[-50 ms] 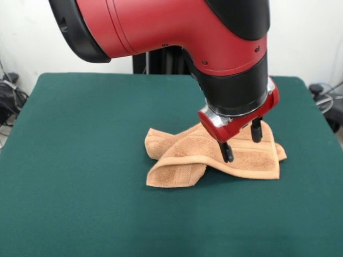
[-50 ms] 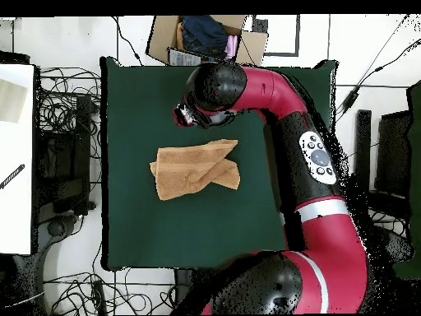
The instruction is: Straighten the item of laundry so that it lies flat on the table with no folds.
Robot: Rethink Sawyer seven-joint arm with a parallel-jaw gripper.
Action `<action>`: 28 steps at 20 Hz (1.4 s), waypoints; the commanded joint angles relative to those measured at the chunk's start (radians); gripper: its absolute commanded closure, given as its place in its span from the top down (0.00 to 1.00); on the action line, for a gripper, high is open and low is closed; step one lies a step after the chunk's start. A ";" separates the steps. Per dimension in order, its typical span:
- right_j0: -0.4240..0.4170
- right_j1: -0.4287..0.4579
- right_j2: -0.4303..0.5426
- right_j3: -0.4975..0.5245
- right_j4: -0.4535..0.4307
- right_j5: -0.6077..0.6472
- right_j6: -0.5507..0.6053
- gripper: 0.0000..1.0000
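Observation:
The item of laundry (image 1: 182,160), a light orange-tan towel, lies crumpled near the middle of the dark green table (image 1: 80,134). Its left part is folded over itself in overlapping layers, and the right part lies flatter. My gripper (image 1: 242,142) hangs in front of the towel's right part, open, with its two black fingers (image 1: 227,152) apart and nothing between them. The tips do not touch the cloth. In the overhead view the towel (image 2: 193,169) shows as a folded strip on the table (image 2: 131,99), and the arm's wrist (image 2: 215,89) covers the gripper.
A cardboard box (image 2: 205,37) with dark things in it stands just past one table edge. Cables (image 2: 70,107) and a white surface (image 2: 16,148) lie off another side. The red arm (image 2: 316,164) runs along the table's edge.

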 commanded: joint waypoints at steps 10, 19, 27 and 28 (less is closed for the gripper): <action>0.002 0.042 0.059 -0.033 -0.048 0.113 -0.326 1.00; 0.001 0.047 0.057 -0.025 -0.035 0.111 -0.341 1.00; -0.004 0.053 0.061 -0.009 -0.028 0.105 -0.342 1.00; -0.005 0.052 0.061 -0.007 -0.028 0.102 -0.341 1.00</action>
